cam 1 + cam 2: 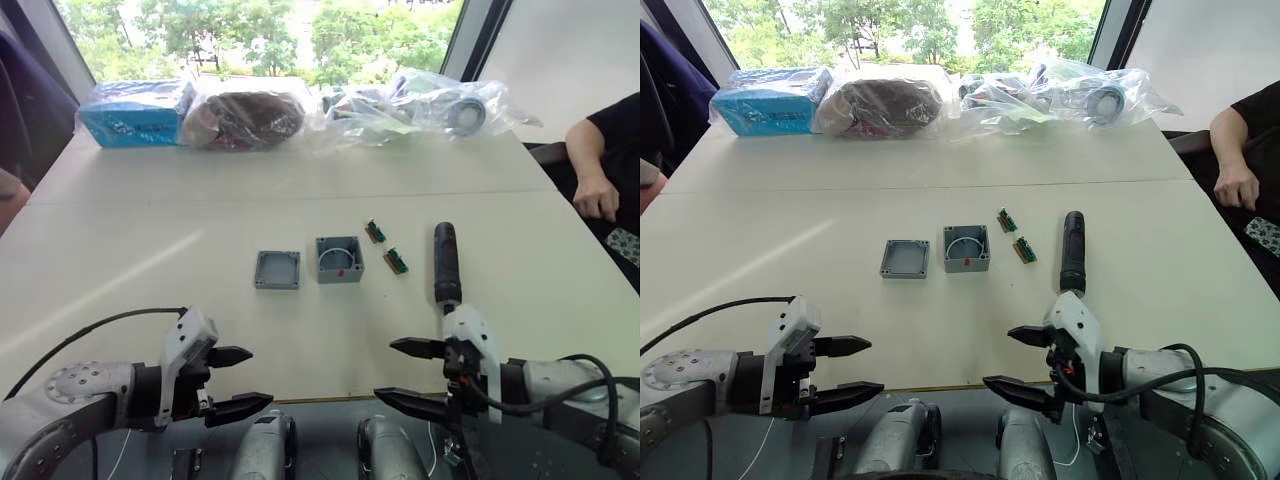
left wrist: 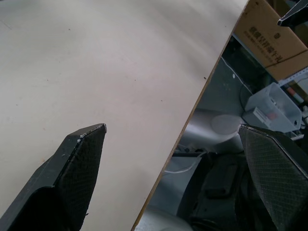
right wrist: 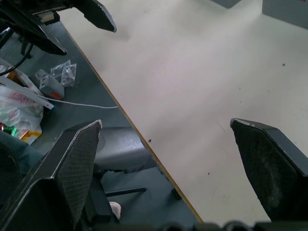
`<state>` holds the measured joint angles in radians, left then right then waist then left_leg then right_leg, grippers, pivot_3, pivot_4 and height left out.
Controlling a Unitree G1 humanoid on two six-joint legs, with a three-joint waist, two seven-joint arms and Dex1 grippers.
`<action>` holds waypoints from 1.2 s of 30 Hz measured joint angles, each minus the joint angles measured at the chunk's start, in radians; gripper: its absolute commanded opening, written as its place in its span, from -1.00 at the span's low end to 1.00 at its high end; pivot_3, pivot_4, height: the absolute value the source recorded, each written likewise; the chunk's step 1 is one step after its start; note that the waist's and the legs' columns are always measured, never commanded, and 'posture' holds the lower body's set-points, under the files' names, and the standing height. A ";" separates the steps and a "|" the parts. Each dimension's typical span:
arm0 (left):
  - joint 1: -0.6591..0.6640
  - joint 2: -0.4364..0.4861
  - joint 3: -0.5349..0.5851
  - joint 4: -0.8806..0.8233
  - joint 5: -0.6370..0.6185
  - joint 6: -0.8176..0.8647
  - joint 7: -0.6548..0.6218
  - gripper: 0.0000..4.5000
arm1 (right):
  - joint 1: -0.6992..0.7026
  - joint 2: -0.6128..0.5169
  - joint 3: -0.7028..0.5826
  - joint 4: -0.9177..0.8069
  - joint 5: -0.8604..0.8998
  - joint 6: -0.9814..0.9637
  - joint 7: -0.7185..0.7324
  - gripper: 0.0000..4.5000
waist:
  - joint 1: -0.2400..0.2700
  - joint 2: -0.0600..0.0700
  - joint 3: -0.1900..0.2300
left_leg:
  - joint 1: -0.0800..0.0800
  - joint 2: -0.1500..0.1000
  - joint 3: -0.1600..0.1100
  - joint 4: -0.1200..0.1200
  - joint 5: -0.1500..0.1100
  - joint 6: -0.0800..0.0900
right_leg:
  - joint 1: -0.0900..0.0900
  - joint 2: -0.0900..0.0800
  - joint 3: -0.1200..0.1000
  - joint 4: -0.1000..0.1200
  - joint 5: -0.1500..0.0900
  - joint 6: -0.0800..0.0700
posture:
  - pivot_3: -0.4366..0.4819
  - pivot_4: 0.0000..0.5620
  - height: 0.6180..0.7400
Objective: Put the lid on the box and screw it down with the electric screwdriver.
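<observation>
Resting mid-tabletop: lid point(image 1: 277, 269) beside box point(image 1: 340, 259), apart.
Screwdriver: electric screwdriver point(image 1: 446, 262) just beyond right gripper point(image 1: 408, 375).
Grippers: left gripper point(image 1: 236, 381) and right spread, empty, at near edge.
Surface: pale table point(image 1: 150, 250), bagged items along far edge.

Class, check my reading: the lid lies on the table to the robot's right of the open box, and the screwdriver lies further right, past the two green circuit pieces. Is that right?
One slip: the lid lies to the robot's left of the box, not its right, as the left eye view shows. The rest holds: the screwdriver lies right of the green circuit pieces.
</observation>
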<state>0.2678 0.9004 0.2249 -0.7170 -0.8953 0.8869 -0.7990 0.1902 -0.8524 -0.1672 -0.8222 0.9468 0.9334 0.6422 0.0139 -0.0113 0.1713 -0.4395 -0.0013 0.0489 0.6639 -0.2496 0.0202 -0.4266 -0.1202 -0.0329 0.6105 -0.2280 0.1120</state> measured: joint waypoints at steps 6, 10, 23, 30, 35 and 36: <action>-0.015 -0.006 0.000 0.004 0.000 -0.001 0.018 0.99 | -0.022 -0.003 0.040 0.002 -0.058 -0.017 -0.018 1.00 | -0.001 0.000 0.000 | 0.000 0.000 0.000 0.000 0.000 0.000 | 0.000 0.000 0.000 0.000 0.000 0.000 | -0.05 -0.47 1.00; -0.019 -0.006 -0.003 0.004 0.001 -0.001 0.026 0.99 | -0.035 0.008 0.041 0.014 -0.059 -0.024 -0.019 1.00 | -0.001 0.000 0.000 | 0.000 0.000 0.000 0.000 0.000 0.000 | 0.000 0.000 0.000 0.000 0.000 0.000 | -0.05 -0.47 1.00; -0.197 -0.007 -0.028 0.077 -0.042 0.073 0.084 0.99 | -0.117 0.093 0.067 0.084 -0.066 -0.027 -0.082 1.00 | 0.001 -0.001 0.000 | 0.000 0.000 -0.001 0.001 0.001 0.001 | 0.001 0.001 -0.001 0.001 0.000 0.000 | -0.05 -0.47 1.00; -0.867 0.132 -0.228 0.300 -0.064 0.253 -0.045 0.99 | -0.311 0.201 0.005 0.119 0.099 0.018 -0.265 1.00 | 0.002 -0.002 0.001 | -0.003 -0.004 -0.002 0.002 0.001 0.003 | 0.004 0.003 -0.003 0.003 0.001 0.000 | -0.05 -0.47 1.00; -1.190 0.076 -0.625 0.451 0.273 0.092 -0.271 0.99 | -0.343 0.111 -0.006 0.097 0.072 0.018 -0.266 1.00 | 0.000 -0.002 0.001 | -0.003 -0.006 0.002 0.002 0.001 0.004 | 0.004 0.004 -0.001 0.002 0.001 0.000 | -0.05 -0.47 1.00; -1.215 0.055 -0.658 0.480 0.305 0.075 -0.294 0.99 | -0.340 0.102 -0.006 0.094 0.069 0.019 -0.263 1.00 | -0.001 -0.002 0.001 | -0.003 -0.005 0.002 0.002 0.001 0.004 | 0.003 0.004 -0.001 0.002 0.001 0.000 | -0.05 -0.47 1.00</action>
<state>-0.9475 0.9556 -0.4328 -0.2370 -0.5908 0.9614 -1.0925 -0.1495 -0.7508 -0.1734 -0.7279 1.0162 0.9521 0.3788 0.0131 -0.0137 0.1726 -0.4424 -0.0065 0.0507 0.6664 -0.2490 0.0238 -0.4234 -0.1158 -0.0341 0.6128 -0.2269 0.1122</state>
